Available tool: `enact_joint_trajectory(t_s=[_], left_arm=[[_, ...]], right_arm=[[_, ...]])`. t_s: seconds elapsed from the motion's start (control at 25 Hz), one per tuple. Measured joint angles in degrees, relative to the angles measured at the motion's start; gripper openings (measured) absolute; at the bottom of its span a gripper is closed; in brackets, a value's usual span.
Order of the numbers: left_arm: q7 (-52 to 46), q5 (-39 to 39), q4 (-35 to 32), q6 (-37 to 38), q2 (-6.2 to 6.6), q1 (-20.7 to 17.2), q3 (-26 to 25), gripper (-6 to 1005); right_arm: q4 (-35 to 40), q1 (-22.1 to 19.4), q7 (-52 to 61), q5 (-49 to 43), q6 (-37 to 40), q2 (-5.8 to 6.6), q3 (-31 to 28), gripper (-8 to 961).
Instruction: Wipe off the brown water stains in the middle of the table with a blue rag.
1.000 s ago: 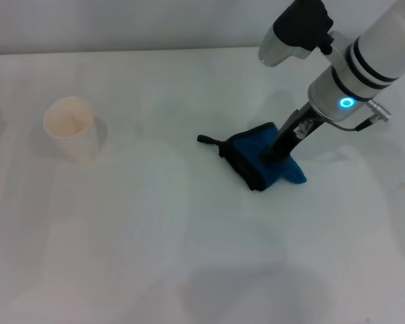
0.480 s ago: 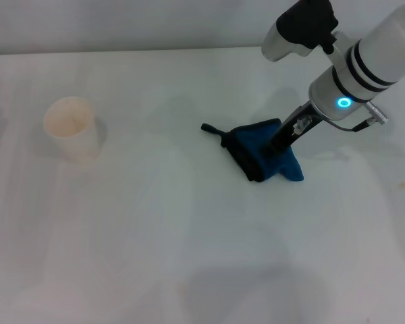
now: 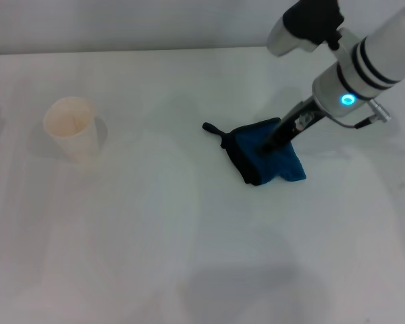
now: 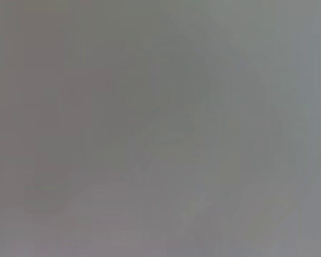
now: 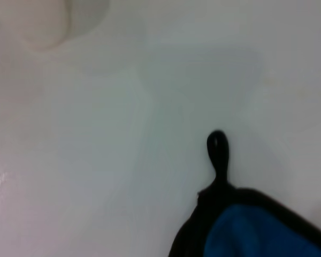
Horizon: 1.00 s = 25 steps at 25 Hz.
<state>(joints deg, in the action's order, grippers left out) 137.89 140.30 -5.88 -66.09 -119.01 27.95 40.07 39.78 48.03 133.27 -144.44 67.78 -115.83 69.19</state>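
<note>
Right gripper [image 3: 268, 147] just above the blue rag [image 3: 266, 160] on the table [image 3: 189, 256]; finger state impossible to tell. Best done with steady downward pressure and flat, overlapping strokes.

The right gripper's fingers [image 3: 273, 143] were just above the blue rag [image 3: 266, 162]; left wrist view showed only grey blur.

My right arm is a thick white cylindrical limb [image 3: 385, 50] banded near the wrist by two thin black rings. Below the bands, a rounded white wrist housing [image 3: 341, 101] carries a small glowing cyan ring light. A black block capped with a white shell [image 3: 304, 23] projects from one side, and a short silver metal stub [image 3: 379, 113] from the other. Slim black gripper fingers [image 3: 287, 131] extend beneath.
</note>
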Motion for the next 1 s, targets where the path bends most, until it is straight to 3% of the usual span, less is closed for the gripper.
enact_joint_trajectory(t_s=[0.32, 0.52, 0.64, 0.84, 1.0], left_arm=[[0.0, 0.89, -0.01, 0.0, 0.01, -0.04, -0.01, 891], [-0.01, 0.95, -0.02, -0.19, 0.01, -0.1, 0.0, 891], [-0.07, 0.96, -0.27, -0.3, 0.06, -0.07, -0.01, 891], [-1.0, 1.89, -0.38, -0.22, 0.09, -0.03, 0.01, 891], [-1.68, 2.33, -0.47, -0.15, 0.27, -0.02, 0.0, 891]], right_arm=[[10.94, -6.51, -0.23, 8.23, -0.6, 0.42, -1.07, 502], [12.59, -9.25, -1.41, 19.35, -3.82, 0.51, -7.14, 710], [11.9, -11.79, -6.39, 31.42, -5.24, 0.52, -11.44, 834], [4.16, -17.67, -24.48, 64.48, -1.77, 0.54, -18.92, 870], [-4.22, -21.24, -43.87, 88.79, 3.62, 0.44, -20.05, 869]])
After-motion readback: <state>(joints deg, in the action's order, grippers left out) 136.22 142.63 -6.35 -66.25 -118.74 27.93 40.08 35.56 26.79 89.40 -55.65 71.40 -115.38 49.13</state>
